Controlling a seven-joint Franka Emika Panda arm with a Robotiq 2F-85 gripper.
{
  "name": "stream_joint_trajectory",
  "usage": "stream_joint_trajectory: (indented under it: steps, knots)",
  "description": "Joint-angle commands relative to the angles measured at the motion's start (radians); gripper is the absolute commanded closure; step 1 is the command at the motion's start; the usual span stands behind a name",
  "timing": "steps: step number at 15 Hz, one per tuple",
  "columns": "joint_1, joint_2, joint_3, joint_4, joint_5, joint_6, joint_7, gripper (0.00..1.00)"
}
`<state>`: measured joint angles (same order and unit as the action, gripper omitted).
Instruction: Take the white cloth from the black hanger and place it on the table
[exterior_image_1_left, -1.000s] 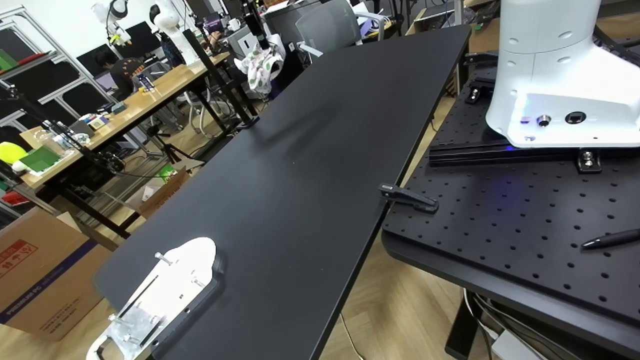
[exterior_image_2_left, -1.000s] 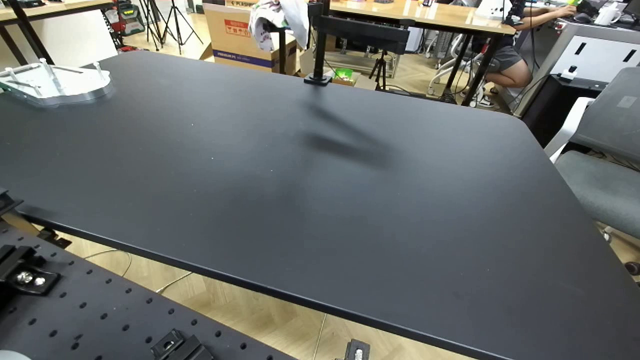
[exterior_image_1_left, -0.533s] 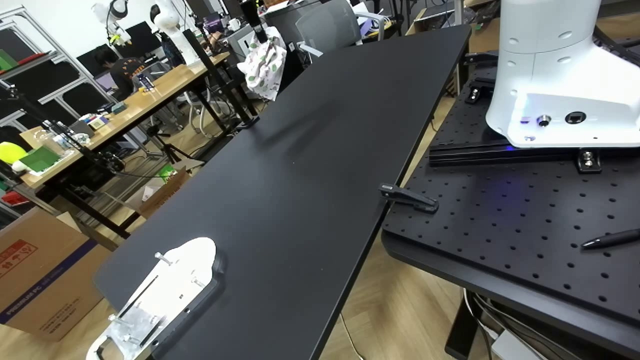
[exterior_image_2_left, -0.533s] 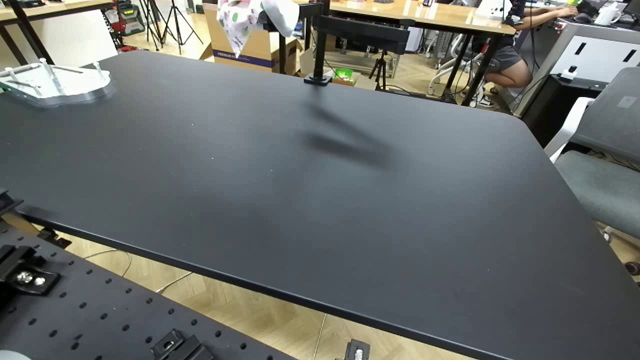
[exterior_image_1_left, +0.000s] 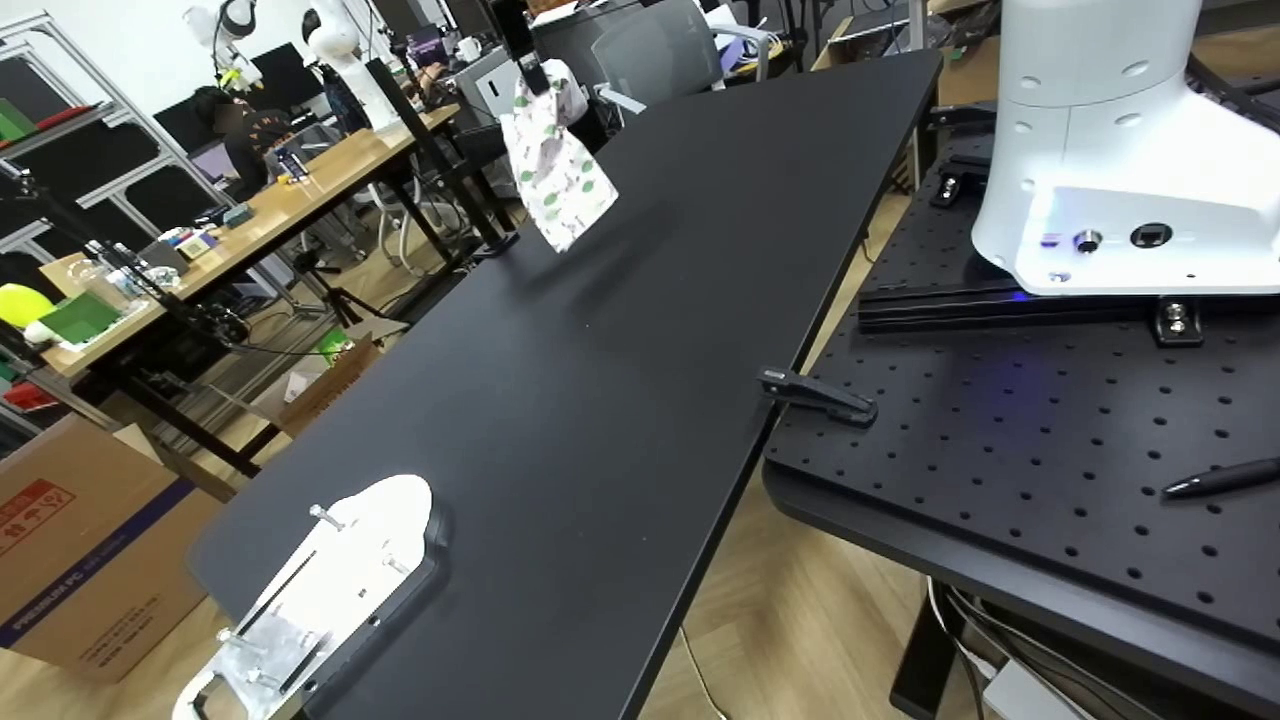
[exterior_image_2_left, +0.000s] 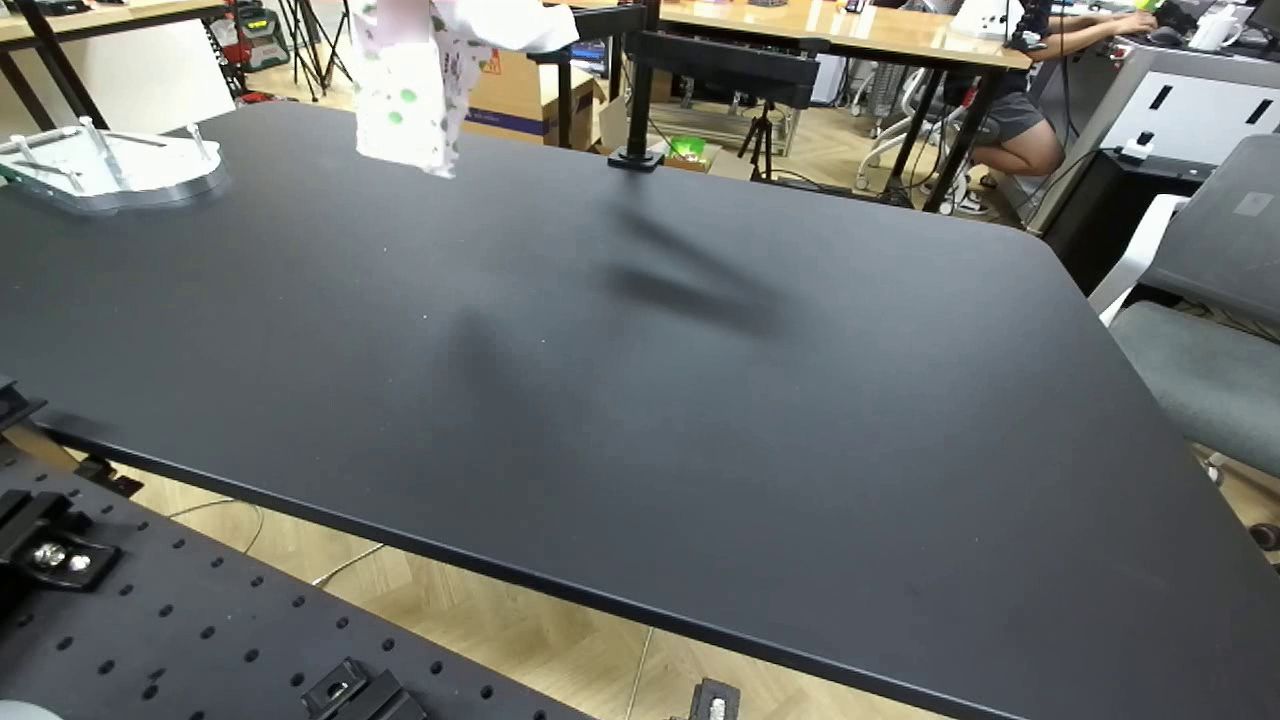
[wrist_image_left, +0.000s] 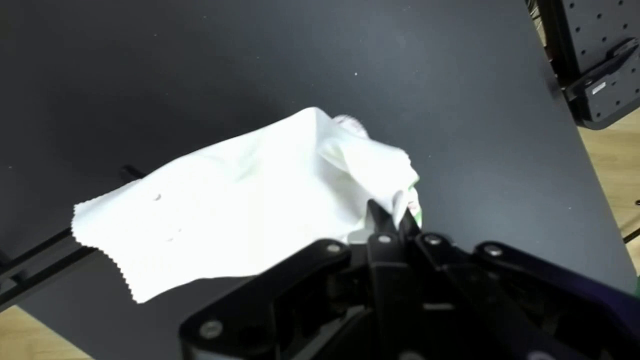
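The white cloth with green and pink print hangs from my gripper in both exterior views (exterior_image_1_left: 560, 180) (exterior_image_2_left: 405, 110). My gripper (exterior_image_1_left: 537, 82) is shut on a fold of it; the wrist view shows the cloth (wrist_image_left: 240, 215) pinched between the fingertips (wrist_image_left: 392, 215). Its lower part hangs above the black table (exterior_image_1_left: 640, 350) near the far edge. Another part stretches back toward the black hanger arm (exterior_image_2_left: 600, 22); whether it still rests on the arm I cannot tell. The hanger's post (exterior_image_2_left: 645, 90) stands at the table edge. The gripper is above the frame in that view.
A white board with upright pegs (exterior_image_1_left: 330, 560) lies at one table end, also in an exterior view (exterior_image_2_left: 110, 165). A second black arm (exterior_image_2_left: 725, 68) juts from the post. A black clamp (exterior_image_1_left: 820, 395) sits at the table edge near the robot base (exterior_image_1_left: 1090, 140). A chair (exterior_image_2_left: 1220, 250) stands beside the table.
My gripper has drawn the cloth away from the hanger, along the table's far side toward the pegged board. The cloth, bunched at the hanger before, now hangs longer and lower over the table.
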<state>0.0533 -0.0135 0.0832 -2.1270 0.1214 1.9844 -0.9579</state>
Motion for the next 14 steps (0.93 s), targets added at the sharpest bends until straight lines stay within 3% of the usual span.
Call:
stream_joint_trajectory:
  steps: [1, 9, 14]
  knots:
    - [0.012, -0.002, -0.004, -0.056, 0.019, -0.003, -0.03, 0.99]
    - [0.001, 0.079, -0.005, -0.104, 0.016, -0.015, -0.049, 0.99]
    - [-0.001, 0.084, 0.002, -0.151, -0.006, 0.104, -0.053, 0.99]
